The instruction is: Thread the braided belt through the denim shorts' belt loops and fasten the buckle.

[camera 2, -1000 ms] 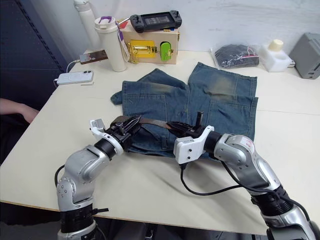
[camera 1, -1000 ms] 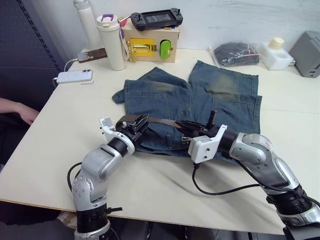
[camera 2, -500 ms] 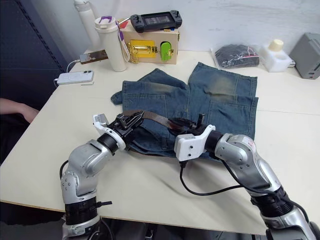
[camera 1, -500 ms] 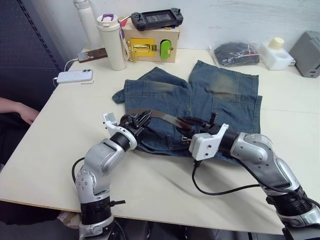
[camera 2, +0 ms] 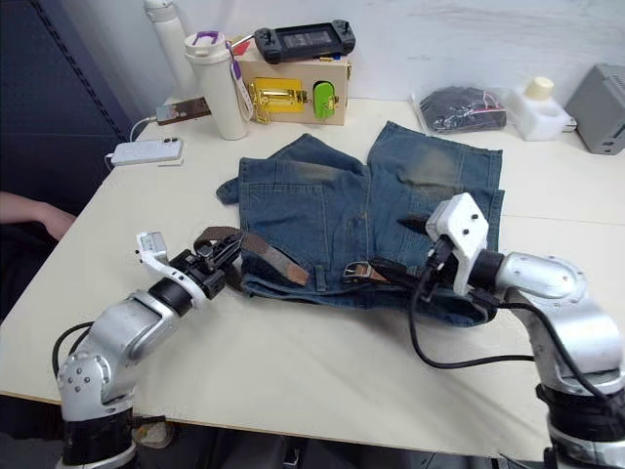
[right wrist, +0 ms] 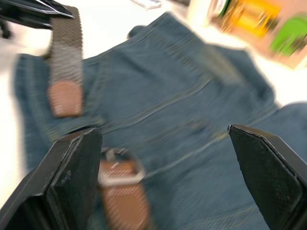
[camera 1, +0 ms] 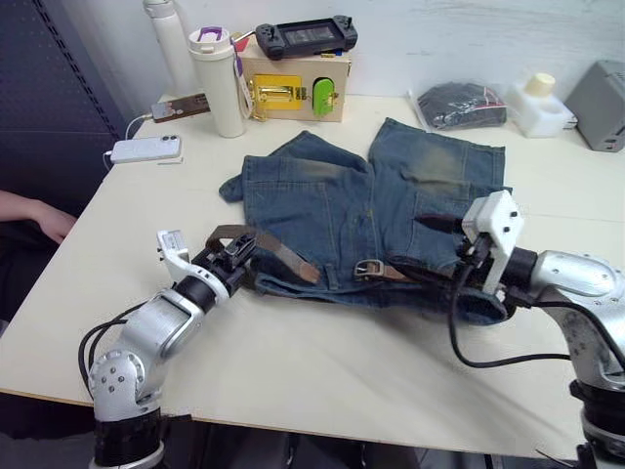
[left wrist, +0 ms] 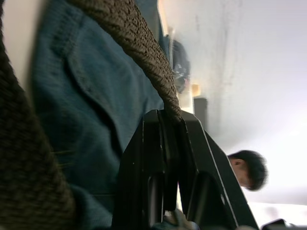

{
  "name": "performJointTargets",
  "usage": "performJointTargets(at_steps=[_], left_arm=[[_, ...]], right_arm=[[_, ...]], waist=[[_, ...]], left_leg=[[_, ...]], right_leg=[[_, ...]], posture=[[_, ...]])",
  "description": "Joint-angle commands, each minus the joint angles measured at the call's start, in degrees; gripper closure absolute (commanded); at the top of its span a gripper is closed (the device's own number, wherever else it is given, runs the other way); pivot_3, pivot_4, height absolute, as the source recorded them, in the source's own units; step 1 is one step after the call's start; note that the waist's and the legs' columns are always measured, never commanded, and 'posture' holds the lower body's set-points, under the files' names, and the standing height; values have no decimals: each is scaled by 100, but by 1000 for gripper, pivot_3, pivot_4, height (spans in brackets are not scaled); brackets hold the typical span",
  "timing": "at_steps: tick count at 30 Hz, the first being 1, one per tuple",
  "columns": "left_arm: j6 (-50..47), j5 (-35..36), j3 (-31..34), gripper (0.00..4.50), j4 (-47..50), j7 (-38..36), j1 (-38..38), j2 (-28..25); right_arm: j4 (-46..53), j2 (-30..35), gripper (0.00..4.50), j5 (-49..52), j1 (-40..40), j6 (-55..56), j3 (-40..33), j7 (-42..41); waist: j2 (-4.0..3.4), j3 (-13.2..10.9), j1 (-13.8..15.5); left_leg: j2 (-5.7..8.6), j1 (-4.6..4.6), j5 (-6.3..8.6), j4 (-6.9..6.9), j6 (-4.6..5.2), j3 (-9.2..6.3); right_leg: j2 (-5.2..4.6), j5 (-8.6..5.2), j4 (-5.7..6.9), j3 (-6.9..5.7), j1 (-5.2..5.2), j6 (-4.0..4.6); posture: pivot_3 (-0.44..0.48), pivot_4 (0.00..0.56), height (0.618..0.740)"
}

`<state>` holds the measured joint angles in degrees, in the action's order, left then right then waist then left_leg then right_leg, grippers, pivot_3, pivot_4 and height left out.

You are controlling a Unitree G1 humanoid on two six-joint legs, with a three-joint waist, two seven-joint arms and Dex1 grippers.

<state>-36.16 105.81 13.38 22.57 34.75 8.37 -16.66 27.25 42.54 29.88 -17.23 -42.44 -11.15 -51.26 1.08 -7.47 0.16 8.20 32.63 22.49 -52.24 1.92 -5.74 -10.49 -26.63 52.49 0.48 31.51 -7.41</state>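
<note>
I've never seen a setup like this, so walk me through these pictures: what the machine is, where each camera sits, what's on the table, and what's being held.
This is a humanoid robot with two arms. Two pictures come from cameras in its head, looking down at a table; the other two come from a camera on each wrist.

On the table lie denim shorts with a braided belt along the waistband, its buckle near the middle.

The left gripper is shut on the belt; its fingers pinch the strap. The right gripper is open, hovering over the shorts.

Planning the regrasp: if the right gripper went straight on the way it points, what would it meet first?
Probably the denim shorts: the open right gripper faces their fabric, with the buckle close beside its line. Depth is unclear.
</note>
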Motion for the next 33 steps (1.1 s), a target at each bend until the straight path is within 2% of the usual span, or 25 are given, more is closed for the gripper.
performJointTargets(at_steps=[1,9,17,23,27,33], left_arm=[[31,-317,-207,4500,220,-252,-36,1],[8,-809,-575,4500,33,-469,-46,176],[-637,-1516,-1246,4500,-179,-832,436,-41],[-1171,-2290,-1557,4500,-531,-1710,976,-344],[-1503,-3024,-1927,4500,-702,-2683,1417,-547],[-1695,-3348,-1830,4500,-769,-3123,1376,-378]], right_arm=[[411,130,14,489,9,-240,-151,-41],[606,287,14,855,76,-433,-275,185],[650,437,14,931,196,-407,-264,330],[642,507,14,663,278,-184,-46,420],[652,558,14,244,384,175,215,441],[646,528,14,-78,475,527,335,534]], waist=[[0,0,5],[-1,0,31],[-1,0,146],[-1,1,129],[-1,1,143],[-2,1,121]], left_leg=[[0,1,0,0,0,0],[-2,1,-1,3,1,0],[-3,1,-7,6,9,2],[-3,-1,-8,12,10,3],[-3,-1,-11,15,9,2],[-2,-3,-12,21,10,2]], right_leg=[[0,0,-3,0,-1,0],[0,0,-21,-2,-6,-1],[2,0,-49,-3,-20,-2],[2,1,-55,-3,-22,-4],[2,1,-55,-3,-23,-4],[1,2,-64,-4,-26,-7]], posture=[[0,150,645],[0,150,645],[0,150,645],[0,150,645],[0,150,645],[0,150,645]])
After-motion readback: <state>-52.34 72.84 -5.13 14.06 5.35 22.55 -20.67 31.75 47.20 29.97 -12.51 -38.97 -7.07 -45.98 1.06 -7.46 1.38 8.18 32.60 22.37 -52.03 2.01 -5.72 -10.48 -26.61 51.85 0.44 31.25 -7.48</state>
